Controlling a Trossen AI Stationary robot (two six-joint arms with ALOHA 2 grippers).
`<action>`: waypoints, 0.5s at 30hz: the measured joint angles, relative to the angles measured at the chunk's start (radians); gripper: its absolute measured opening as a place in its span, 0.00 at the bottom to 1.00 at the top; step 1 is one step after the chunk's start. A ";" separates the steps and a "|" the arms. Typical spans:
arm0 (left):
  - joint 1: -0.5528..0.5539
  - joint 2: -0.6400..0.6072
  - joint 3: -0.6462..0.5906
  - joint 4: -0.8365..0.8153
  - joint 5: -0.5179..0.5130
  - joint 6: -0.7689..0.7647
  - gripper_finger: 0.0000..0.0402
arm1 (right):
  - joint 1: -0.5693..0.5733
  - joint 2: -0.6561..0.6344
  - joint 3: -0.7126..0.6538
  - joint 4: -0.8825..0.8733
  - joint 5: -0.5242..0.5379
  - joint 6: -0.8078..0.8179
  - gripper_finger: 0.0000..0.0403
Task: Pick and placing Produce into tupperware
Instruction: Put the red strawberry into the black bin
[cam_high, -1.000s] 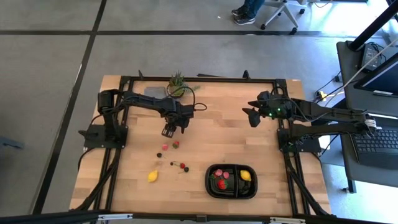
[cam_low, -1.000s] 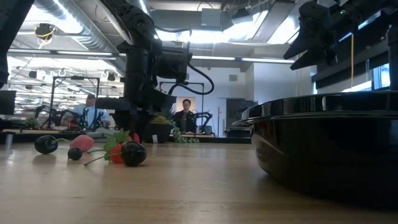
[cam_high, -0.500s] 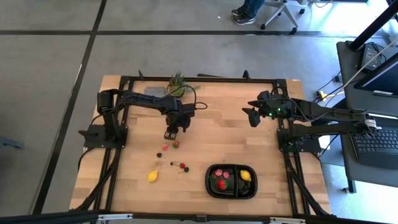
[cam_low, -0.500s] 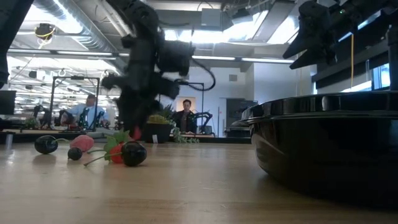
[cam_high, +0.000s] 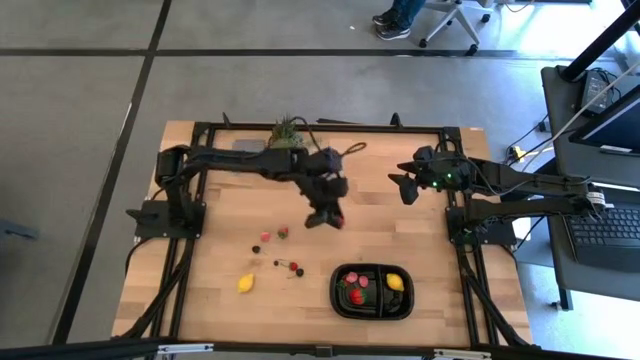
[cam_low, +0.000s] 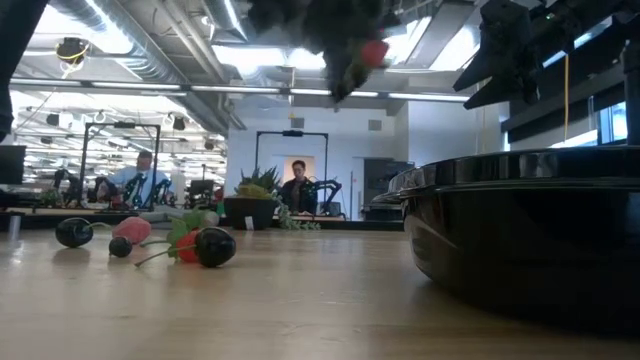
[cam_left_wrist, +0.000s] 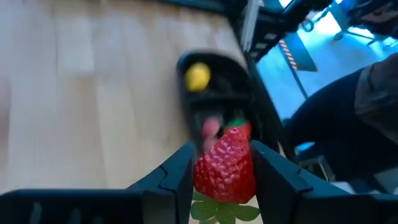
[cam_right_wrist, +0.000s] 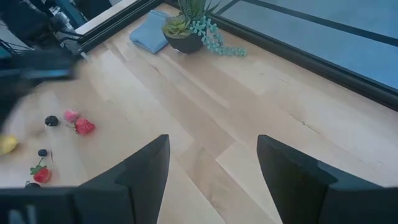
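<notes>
- Left hand (cam_high: 328, 215) has lifted off the fruit cluster and swung toward the middle of the counter (cam_high: 400, 240). A sec ago it was low over the loose pieces near the strawberry on the wood.
- It's now clamped on a strawberry (cam_left_wrist: 225, 167), red body pinched between both fingers (cam_left_wrist: 180, 174), green leaves showing below. In the low view the berry (cam_low: 372, 52) rides high above the counter, well clear of the wood.
- Meaning, as I read it: pick is done, carry phase is on. Tray (cam_high: 372, 291) lies ahead of the hand in the left wrist view, w/ a lemon (cam_left_wrist: 198, 77) already in one compartment.
- Tray contents from above: a lemon (cam_high: 395, 282) on one side, red pieces (cam_high: 356, 290) on the other. So task is partly done.
- Left on the counter: another strawberry (cam_high: 283, 233), a pink bit (cam_high: 265, 237), cherries (cam_high: 292, 268), a lemon (cam_high: 246, 284). All well apart from the tray.
- Right hand (cam_high: 405, 188) waits near the right side of the counter, same spot as before, fingers (cam_right_wrist: 146, 171) spread and holding nothing.
- Next, prob.: carry on to above the tray, lower, let go. Risk is a drop en route or landing on the rim; the grip looks centred, though.
</notes>
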 joint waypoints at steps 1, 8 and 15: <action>-0.029 0.000 0.010 0.027 -0.033 0.000 0.31 | 0.000 0.000 0.000 0.000 0.000 -0.001 0.61; -0.215 -0.001 0.019 0.075 -0.409 0.083 0.32 | 0.000 0.000 0.000 0.000 0.000 0.005 0.61; -0.291 -0.001 0.019 0.075 -0.423 0.083 0.31 | 0.000 0.000 0.000 0.000 0.000 0.073 0.61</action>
